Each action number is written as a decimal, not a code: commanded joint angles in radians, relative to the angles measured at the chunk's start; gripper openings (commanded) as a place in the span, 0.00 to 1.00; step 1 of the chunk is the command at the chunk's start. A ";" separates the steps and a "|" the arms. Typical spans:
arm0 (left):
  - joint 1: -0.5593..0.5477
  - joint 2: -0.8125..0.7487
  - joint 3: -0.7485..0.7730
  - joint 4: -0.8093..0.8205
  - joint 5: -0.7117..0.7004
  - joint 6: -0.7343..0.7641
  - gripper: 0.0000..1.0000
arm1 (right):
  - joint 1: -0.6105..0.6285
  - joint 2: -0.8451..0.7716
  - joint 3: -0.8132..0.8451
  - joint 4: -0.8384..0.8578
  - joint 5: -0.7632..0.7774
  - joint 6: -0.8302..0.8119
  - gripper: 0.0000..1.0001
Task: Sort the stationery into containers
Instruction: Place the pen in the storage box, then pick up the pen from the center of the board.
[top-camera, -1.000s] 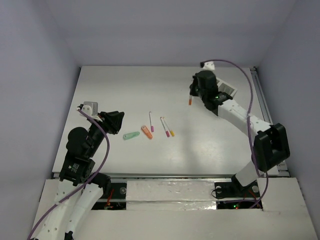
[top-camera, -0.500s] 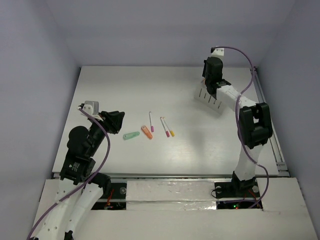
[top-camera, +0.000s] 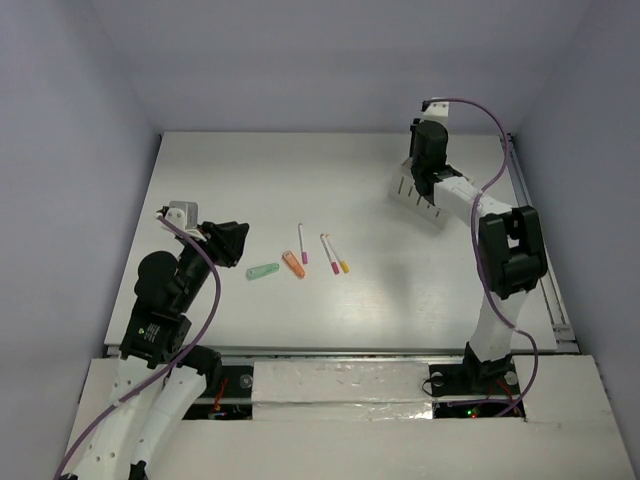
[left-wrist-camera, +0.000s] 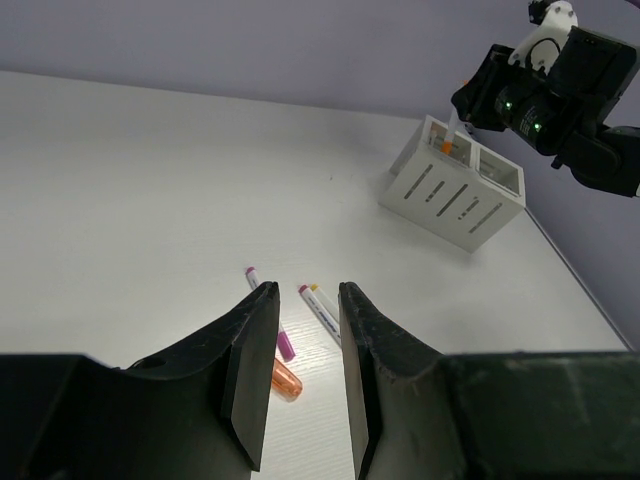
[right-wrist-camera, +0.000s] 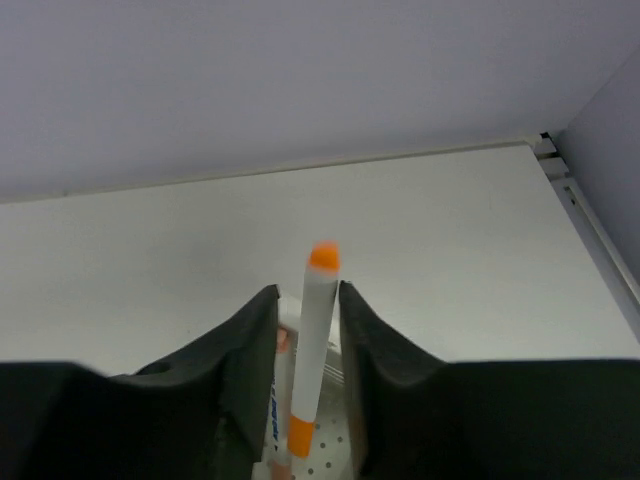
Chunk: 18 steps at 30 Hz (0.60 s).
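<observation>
The white two-compartment holder (top-camera: 402, 190) stands at the back right, and also shows in the left wrist view (left-wrist-camera: 455, 195). My right gripper (top-camera: 425, 172) hangs over it, jaws apart. An orange-capped white pen (right-wrist-camera: 318, 340) is loose between them, its lower end in the air above the holder's perforated floor (right-wrist-camera: 333, 445), beside another pen (right-wrist-camera: 279, 400). On the table lie a mint-green piece (top-camera: 263, 271), an orange piece (top-camera: 293, 264), two pink-capped pens (top-camera: 302, 242) (top-camera: 329, 253) and a yellow-capped pen (top-camera: 340, 258). My left gripper (top-camera: 232, 243) is open and empty, just left of them.
The table's right edge has a metal rail (top-camera: 530, 230). Purple walls close in the table at the back and sides. The right arm's elbow (top-camera: 510, 245) stands over the right part of the table.
My right gripper carried the orange-capped pen from left of the holder to above it. The pen now drops into a compartment. The left arm has not moved.
</observation>
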 joint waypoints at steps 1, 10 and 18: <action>0.007 0.004 0.029 0.050 0.006 0.011 0.28 | -0.005 -0.069 -0.001 0.056 0.018 -0.006 0.38; 0.007 -0.003 0.026 0.052 0.008 0.010 0.27 | 0.056 -0.196 0.013 -0.103 -0.095 0.069 0.54; 0.007 -0.010 0.026 0.050 -0.001 0.008 0.16 | 0.276 -0.214 -0.105 -0.367 -0.417 0.253 0.00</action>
